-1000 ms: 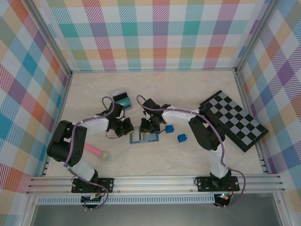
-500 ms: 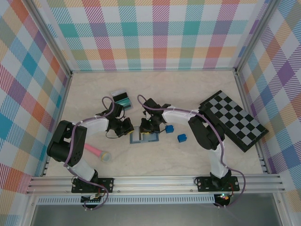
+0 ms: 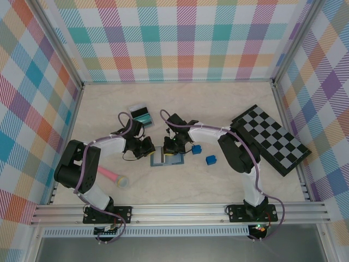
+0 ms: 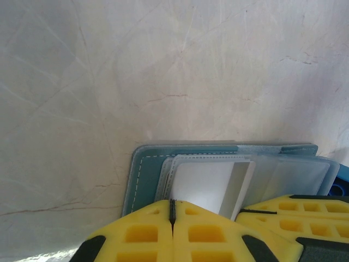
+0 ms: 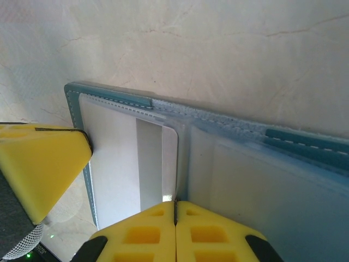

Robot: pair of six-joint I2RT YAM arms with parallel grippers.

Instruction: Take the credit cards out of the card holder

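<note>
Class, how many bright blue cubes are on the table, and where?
2. One blue cube sits just right of the card holder; the second cube lies right of it, nearer the arm bases. Others could be hidden under the arms.

A black-and-grey checkerboard lies askew at the right of the pale marbled table. Mid-table sits a blue cube, a second blue cube near it, apart. A pink stick lies near-left.

The left gripper and the right gripper meet over a flat slate-blue folding card holder; a thin teal-green card lies apart, toward the table's far edge.
</note>
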